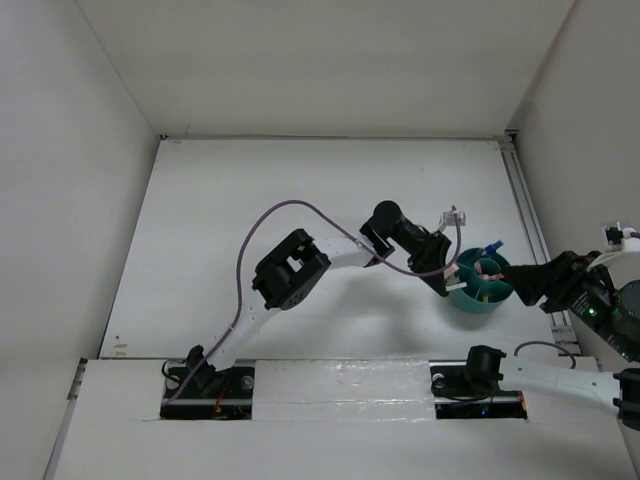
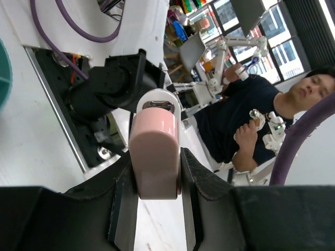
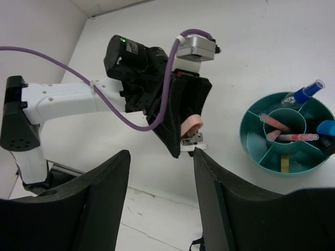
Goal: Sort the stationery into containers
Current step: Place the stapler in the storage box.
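**Left claw clamps a pink item right beside the teal cup**

Off the near side of the table (image 1: 250, 260) sits a person (image 2: 246, 125) in a dark T-shirt, caught in the left wrist view. On the near edge itself, the left arm's base (image 1: 205, 378) and the right arm's base (image 1: 482, 375) sit bolted side by side.

The right claw (image 3: 161, 154) hangs just right of the teal cup (image 3: 251, 151), and its jaws stand apart with nothing between them. Only white table shows through the gap.

The cup stands on the right part of the table, and its divider walls are plain to see. A tan block (image 3: 284, 163) lies in a near compartment. Orange-pink pencils (image 3: 277, 124) lie across the round middle compartment. A blue highlighter (image 3: 325, 128) shows at the right side. A clear bottle (image 3: 301, 94) with a blue cap leans out over the far rim.

Just left of the cup is the left claw (image 2: 155, 172), closed tight on a pink item (image 2: 155, 151). The item is rounded, with a metal piece at one end, and a finger presses each flank. It is outside the cup, near the left rim. Whether it touches the table I cannot tell.

Farther left, a purple cable (image 1: 270, 215) loops over the left arm.
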`<state>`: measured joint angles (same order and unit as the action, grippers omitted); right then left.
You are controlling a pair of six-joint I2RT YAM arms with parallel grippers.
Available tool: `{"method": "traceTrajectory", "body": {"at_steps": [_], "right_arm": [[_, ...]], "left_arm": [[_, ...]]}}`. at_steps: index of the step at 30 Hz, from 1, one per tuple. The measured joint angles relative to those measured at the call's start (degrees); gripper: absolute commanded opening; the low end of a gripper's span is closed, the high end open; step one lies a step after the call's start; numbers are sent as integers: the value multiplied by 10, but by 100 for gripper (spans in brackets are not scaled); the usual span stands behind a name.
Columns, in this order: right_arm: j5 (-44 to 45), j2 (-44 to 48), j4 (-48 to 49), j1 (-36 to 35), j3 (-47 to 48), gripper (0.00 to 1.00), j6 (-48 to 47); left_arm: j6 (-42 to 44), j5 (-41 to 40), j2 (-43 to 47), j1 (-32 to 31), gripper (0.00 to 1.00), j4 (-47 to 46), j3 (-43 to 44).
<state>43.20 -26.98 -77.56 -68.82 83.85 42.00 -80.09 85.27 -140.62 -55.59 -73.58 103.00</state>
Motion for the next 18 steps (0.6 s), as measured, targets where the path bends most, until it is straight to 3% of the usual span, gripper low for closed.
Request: {"method": "traceTrajectory", "body": {"at_steps": [7,11,13,16,18], "right_arm": [[5,-7,0,0,0,57,-5],[6,-19,1,0,5,57,-13],[6,-23,3,0,10,57,-17],[8,-24,4,0,17,57,-21],[9,-24,5,0,25,57,-26]], "left_arm": [[-26,-4,105,44,0,9,-59],[21,-27,203,54,0,13,-59],[120,-46,270,51,0,46,-60],[357,-140,362,41,0,335,30],[472,-215,407,40,0,461,104]]}}
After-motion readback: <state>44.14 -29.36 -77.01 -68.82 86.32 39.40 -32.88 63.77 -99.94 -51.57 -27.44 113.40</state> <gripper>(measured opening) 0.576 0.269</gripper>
